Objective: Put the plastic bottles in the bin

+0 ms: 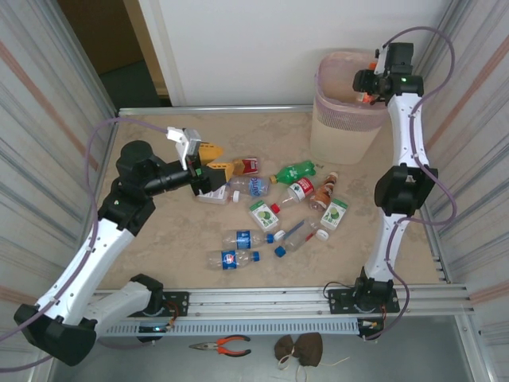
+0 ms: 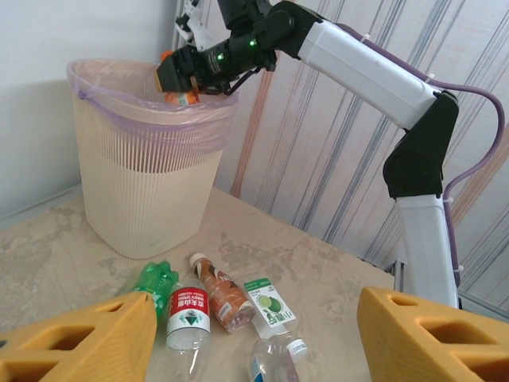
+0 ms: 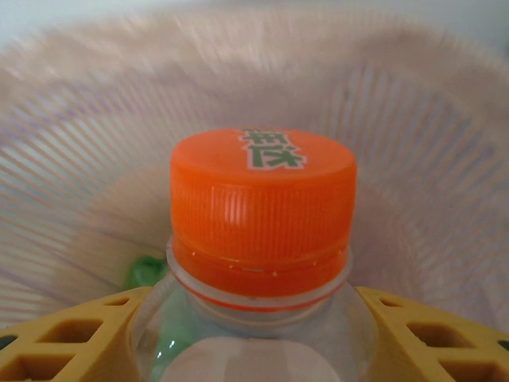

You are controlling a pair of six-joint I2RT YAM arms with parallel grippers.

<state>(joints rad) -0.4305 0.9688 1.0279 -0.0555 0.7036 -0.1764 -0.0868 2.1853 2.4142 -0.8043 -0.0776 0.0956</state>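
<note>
Upper right, the right end effector (image 1: pixel 370 84) pinches an orange-capped bottle (image 3: pixel 262 199) over the bin (image 1: pixel 342 137), likely releasing next; the left end effector (image 2: pixel 254 338) hangs spread.

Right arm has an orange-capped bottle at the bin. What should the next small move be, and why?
Probably open the right gripper and let go. Its yellow fingers clasp the orange-capped bottle, and the wrist view shows the slatted inner wall of the bin all around it, so the bottle looks to hang over the mouth and should drop inside.
</note>
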